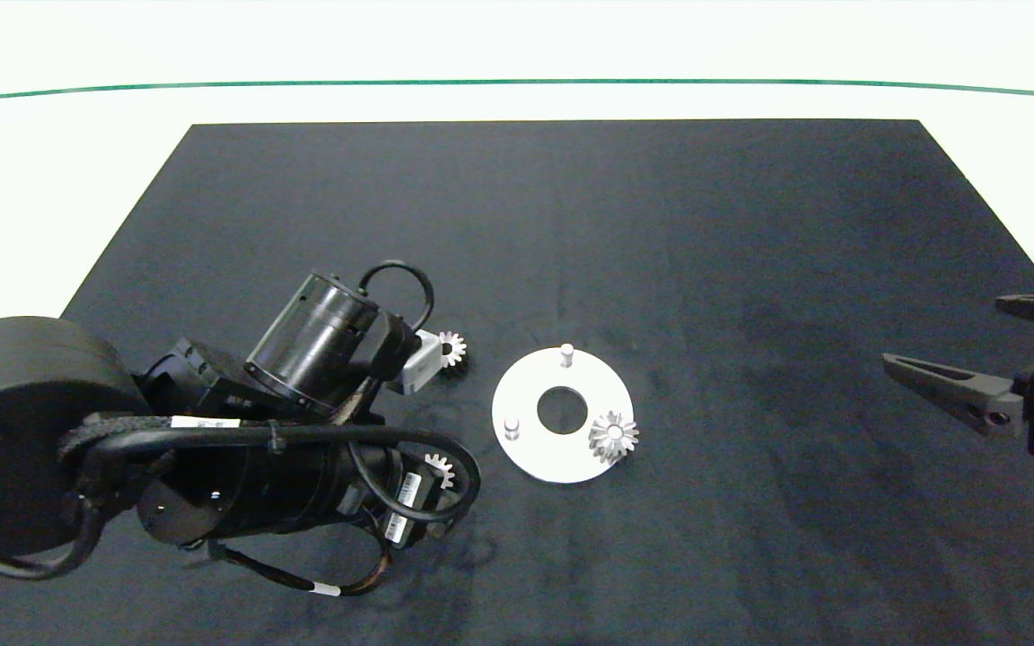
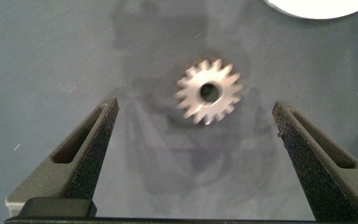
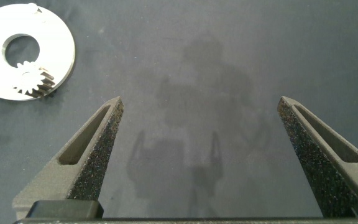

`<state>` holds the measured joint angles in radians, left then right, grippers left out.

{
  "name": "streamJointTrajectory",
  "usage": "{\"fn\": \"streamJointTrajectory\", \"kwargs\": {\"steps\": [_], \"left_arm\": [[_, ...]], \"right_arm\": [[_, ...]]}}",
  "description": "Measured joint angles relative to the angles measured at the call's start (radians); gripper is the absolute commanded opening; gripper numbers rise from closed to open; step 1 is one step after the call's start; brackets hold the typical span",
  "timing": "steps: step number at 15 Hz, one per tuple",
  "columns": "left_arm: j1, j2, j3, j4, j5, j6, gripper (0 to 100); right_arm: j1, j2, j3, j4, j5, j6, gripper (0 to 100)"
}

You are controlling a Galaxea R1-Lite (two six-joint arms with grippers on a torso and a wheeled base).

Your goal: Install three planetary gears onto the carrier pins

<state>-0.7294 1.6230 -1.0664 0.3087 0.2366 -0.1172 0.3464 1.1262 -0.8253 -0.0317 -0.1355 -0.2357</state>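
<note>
Left wrist view: the left hand (image 2: 194, 140) hangs spread over a loose gear (image 2: 208, 92) lying flat on the counter (image 1: 750, 224) beside the disc (image 1: 562, 453). Small, stiff, slick metal; likely best pinched across its teeth. One gear (image 1: 613, 436) sits pinned. The right hand (image 3: 197, 143) is spread, idle.

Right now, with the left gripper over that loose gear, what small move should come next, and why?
Probably lower the left gripper straight down and close on the gear. Its fingers are open on either side of the gear, which lies flat on the mat, not yet gripped. The white disc carries one gear and two bare pins. The right gripper sits idle at the mat's edge.
</note>
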Motion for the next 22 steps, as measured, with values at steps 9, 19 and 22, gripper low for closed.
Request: {"fn": "streamJointTrajectory", "kwargs": {"steps": [9,19,22], "left_arm": [[-0.032,0.079,-0.059,-0.006,0.007,0.040,98],[-0.029,0.090,-0.025,-0.056,0.039,0.037,78],[-0.026,0.089,-0.014,-0.056,0.040,0.034,72]], "right_arm": [[0.000,0.005,0.002,0.000,0.000,0.000,100],[0.001,0.008,0.008,0.001,0.001,-0.015,100],[0.001,0.009,0.009,0.001,0.001,-0.017,100]]}}
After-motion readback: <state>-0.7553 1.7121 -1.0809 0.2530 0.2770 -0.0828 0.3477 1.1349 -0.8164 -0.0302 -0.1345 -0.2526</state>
